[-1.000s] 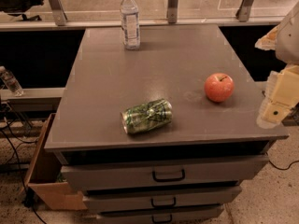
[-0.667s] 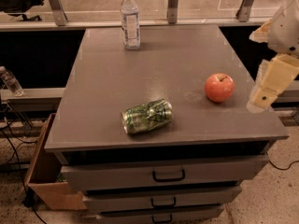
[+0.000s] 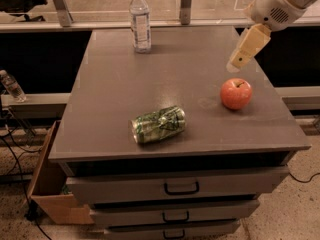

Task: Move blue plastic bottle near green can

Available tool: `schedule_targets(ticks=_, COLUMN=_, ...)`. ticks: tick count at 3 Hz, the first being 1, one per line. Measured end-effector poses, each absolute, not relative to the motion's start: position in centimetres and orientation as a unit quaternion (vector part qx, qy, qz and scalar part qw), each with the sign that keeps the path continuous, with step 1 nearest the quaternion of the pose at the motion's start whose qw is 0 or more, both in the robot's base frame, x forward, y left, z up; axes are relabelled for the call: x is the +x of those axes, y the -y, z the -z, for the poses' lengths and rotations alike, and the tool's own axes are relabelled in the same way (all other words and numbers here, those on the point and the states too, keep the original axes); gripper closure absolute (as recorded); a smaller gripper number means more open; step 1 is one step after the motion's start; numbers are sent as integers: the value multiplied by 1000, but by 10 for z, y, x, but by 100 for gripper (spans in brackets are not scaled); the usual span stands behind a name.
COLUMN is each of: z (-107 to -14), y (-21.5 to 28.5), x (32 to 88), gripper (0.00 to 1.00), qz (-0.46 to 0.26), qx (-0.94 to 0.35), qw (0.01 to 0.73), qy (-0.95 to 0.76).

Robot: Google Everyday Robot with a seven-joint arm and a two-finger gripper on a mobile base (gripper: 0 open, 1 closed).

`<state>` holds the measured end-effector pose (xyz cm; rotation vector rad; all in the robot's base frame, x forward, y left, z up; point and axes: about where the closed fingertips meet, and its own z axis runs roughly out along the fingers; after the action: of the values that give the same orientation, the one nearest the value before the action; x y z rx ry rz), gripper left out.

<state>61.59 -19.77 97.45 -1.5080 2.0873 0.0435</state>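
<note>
The blue plastic bottle (image 3: 140, 20) stands upright at the far edge of the grey table top (image 3: 150, 79), left of middle, with a white cap and a pale label. The green can (image 3: 158, 124) lies on its side near the front edge, dented, silvery end to the left. My gripper (image 3: 240, 59) hangs in the air above the table's right side, just above and behind the red apple, far to the right of the bottle. It holds nothing.
A red apple (image 3: 236, 94) sits on the table's right side. The table is a drawer cabinet with handles (image 3: 181, 188) on the front. A cardboard box (image 3: 52, 194) stands on the floor at the left. A small dim bottle (image 3: 11, 85) lies on a ledge far left.
My gripper and arm have moved left and away, from beside the table's right front edge to above the apple. The bottle, can and apple have not moved.
</note>
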Motion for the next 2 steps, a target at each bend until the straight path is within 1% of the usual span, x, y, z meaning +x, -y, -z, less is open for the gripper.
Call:
schedule_targets(ticks=1, z=-994, y=159, x=689, gripper=0, qz=-33, qx=-530, qw=349, qy=-772)
schedule_targets(ticks=2, z=-991, y=159, x=687, gripper=0, qz=-34, qx=-532, qw=345, qy=-773)
